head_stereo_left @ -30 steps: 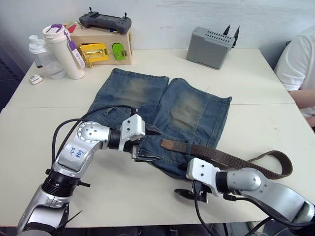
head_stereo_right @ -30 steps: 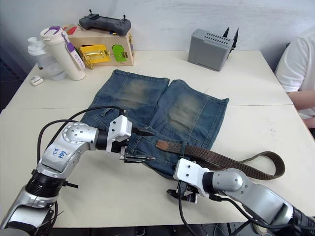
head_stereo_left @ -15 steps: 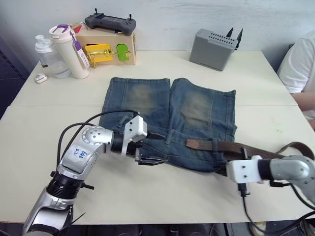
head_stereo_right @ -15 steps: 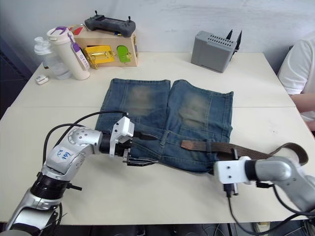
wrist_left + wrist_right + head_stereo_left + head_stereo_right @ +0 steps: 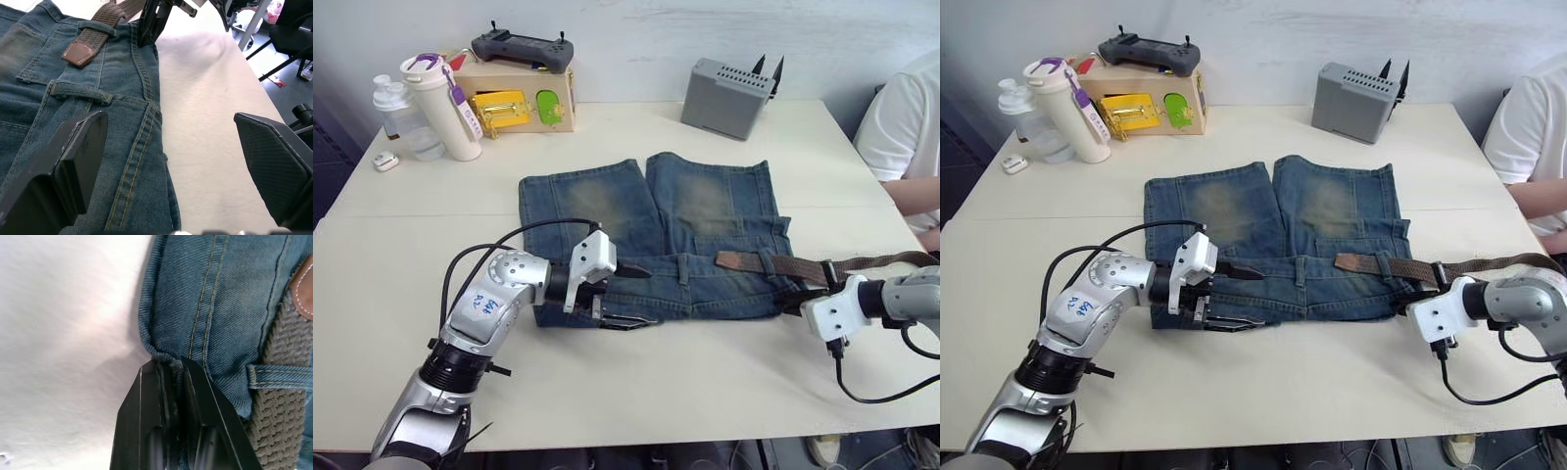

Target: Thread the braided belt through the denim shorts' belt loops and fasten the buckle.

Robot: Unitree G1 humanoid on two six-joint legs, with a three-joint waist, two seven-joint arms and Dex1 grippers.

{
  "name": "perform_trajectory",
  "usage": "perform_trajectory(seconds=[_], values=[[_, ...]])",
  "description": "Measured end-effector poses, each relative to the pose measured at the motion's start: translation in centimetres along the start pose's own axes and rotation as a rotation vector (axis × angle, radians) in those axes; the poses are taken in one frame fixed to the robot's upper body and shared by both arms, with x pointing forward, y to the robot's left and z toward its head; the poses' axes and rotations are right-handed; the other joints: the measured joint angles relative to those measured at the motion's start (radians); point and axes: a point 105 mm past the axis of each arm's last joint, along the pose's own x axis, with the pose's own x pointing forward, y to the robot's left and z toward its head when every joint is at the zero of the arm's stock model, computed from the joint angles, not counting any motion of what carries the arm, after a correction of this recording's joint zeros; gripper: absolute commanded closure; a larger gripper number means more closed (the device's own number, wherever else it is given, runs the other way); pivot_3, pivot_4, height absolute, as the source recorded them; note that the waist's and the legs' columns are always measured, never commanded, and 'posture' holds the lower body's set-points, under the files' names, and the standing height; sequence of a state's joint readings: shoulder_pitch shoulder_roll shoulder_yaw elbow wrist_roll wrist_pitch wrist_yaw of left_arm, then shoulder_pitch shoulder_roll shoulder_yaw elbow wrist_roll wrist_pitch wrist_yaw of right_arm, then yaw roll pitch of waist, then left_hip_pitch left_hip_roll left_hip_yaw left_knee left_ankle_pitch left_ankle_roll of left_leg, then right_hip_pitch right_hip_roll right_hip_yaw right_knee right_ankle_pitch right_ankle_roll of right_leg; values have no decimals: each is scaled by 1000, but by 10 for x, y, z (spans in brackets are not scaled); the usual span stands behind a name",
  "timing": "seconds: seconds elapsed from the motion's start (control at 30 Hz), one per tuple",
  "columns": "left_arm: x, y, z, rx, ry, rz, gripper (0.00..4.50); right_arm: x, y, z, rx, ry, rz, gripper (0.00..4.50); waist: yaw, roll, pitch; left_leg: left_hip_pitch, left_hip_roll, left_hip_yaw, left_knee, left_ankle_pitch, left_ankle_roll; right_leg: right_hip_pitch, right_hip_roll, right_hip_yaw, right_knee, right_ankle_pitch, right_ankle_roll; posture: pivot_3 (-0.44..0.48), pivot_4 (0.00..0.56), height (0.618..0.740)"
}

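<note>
braided belt (image 5: pixel 783 265): passes under belt loops (image 5: pixel 279 381) in places; far right stretch goes behind the right arm, buckle end not told | denim shorts (image 5: pixel 646 211): corner edge hidden between right gripper (image 5: pixel 168 369) fingers | person (image 5: pixel 901 127): cut by right edge | left gripper (image 5: pixel 628 294): covers waistband beneath it

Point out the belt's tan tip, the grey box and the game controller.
belt (image 5: pixel 732 259), left eye view, on its tan leather tip.
grey box (image 5: pixel 722 99), left eye view, on its front face.
game controller (image 5: pixel 522 46), left eye view, on its middle.
</note>
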State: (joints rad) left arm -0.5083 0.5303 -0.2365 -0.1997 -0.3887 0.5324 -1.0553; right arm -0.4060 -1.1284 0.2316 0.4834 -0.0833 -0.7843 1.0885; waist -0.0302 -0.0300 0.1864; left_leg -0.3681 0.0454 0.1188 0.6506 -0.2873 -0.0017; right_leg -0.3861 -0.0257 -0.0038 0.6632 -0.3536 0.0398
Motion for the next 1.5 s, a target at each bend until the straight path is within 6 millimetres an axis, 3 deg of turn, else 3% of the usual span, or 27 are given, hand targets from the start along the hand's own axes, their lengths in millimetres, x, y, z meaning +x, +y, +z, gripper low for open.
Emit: perform_trajectory(seconds=[0.17, 0.23, 0.37, 0.53, 0.83, 1.4, 1.5], values=[[1, 0, -1, -3, -2, 6, 0, -2, -4, 14, 19, -56, 41, 962, 2, 1, 0, -1, 1, 0, -1, 0, 0, -1, 0, 0, 1, 0, 0, 0, 150, 735], [1, 0, -1, -3, -4, 5, 0, -9, -8, 34, 13, -90, 87, 66, 3, 4, 2, -2, 0, 0, 0, 0, 0, -2, 0, 0, 2, 0, 0, 0, 150, 735], [3, -1, -1, 4, -9, -1, 0, -26, -34, 53, 68, -112, 8, 27, 1, 4, 2, -1, 1, -1, 0, 0, 0, -2, 0, 0, 2, 0, 0, 0, 150, 735], [8, 1, 0, 17, -19, 8, 0, -19, -68, 50, 263, -88, -226, 27, 3, 4, 2, -3, 0, 0, 0, 0, -1, -4, 0, 0, 2, 0, 0, 0, 150, 735], [11, 5, 0, 30, -18, 48, 0, 22, -64, 30, 338, 92, -377, 27, 3, 4, 2, -5, 0, 1, 1, 0, -1, -6, 0, 1, 5, 0, 0, 0, 150, 735], [17, 12, 1, 8, -36, 122, 0, 25, -62, 22, 277, 254, -619, 27, 4, 2, 0, -3, -1, 1, 1, 0, -1, -4, 0, 1, 6, 0, 0, 0, 150, 735], [17, 12, 1, 8, -38, 125, 0, 26, -59, 19, 260, 286, -638, 1307, 4, 2, 0, -3, -1, 1, 1, 1, -1, -5, 0, 1, 6, 0, 0, 0, 150, 735]])
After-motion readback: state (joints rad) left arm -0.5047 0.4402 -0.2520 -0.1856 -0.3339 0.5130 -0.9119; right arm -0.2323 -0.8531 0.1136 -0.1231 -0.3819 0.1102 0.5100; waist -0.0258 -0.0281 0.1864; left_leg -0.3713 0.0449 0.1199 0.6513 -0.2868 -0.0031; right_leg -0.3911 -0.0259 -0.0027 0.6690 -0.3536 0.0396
